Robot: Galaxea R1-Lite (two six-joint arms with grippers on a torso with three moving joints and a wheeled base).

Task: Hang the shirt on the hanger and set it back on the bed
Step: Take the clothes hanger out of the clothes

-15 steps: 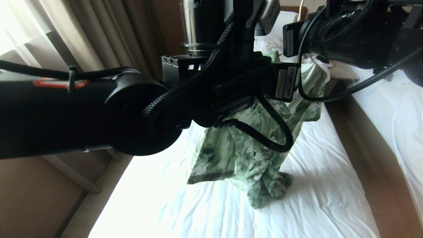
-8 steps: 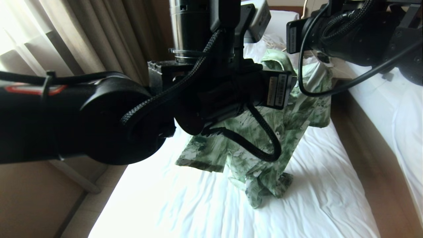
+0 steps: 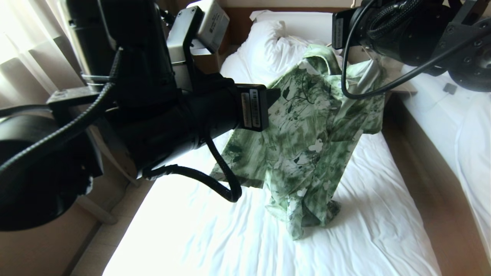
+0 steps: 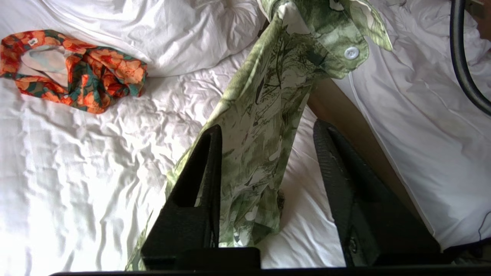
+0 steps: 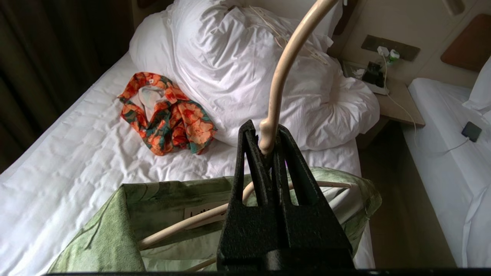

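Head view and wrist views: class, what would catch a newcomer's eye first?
The green shirt hangs over the bed, its hem touching the sheet. The right gripper is clamped on the hanger at the base of its hook. An orange garment lies beside the duvet.

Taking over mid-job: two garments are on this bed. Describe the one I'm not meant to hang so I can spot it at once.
Start at the bed with the bunched duvet at its head. Against the duvet's near edge lies a small crumpled garment, flat on the sheet. It is orange and dark green, unlike the pale green shirt hanging from the hanger.
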